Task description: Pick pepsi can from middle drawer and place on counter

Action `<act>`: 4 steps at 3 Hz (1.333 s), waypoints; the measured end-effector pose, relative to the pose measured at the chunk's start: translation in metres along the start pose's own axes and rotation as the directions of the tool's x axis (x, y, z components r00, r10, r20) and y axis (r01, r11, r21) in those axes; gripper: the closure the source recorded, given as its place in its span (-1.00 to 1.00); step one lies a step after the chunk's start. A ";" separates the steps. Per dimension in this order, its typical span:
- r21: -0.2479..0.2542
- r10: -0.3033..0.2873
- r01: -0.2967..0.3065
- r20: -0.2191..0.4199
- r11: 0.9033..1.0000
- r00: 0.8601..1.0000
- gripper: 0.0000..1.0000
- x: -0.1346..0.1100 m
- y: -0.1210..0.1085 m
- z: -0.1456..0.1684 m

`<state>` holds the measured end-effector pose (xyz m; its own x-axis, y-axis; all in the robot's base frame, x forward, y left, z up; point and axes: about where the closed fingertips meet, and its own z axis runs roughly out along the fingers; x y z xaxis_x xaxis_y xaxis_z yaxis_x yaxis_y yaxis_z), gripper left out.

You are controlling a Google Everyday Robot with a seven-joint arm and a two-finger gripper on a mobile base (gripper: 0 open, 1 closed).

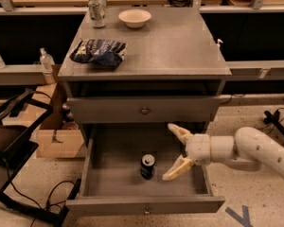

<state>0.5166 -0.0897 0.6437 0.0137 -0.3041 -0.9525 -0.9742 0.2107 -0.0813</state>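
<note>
Reaching: the gripper [168,152], fingers apart, hangs in the drawer [109,205] at lower centre, just right of the can [147,166]; next, straddle it.

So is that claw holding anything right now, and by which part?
Nothing. The claw hangs open over the middle drawer, right of the pepsi can, not touching it.

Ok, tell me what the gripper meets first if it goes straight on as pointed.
Probably the can: the open gripper sits in the open drawer, pointing at it. Depth is unclear; it may slip behind it and reach the drawer's side wall.
</note>
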 end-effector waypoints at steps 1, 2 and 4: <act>-0.035 -0.025 0.025 0.000 0.999 1.000 -1.00 0.043 -0.011 0.022; -0.044 -0.003 0.002 -0.013 0.999 1.000 -1.00 0.085 -0.025 0.032; -0.008 0.098 -0.098 0.021 0.995 0.995 -1.00 0.159 -0.045 0.072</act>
<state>0.5783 -0.0809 0.4753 -0.0770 -0.2623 -0.9619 -0.9725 0.2324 0.0145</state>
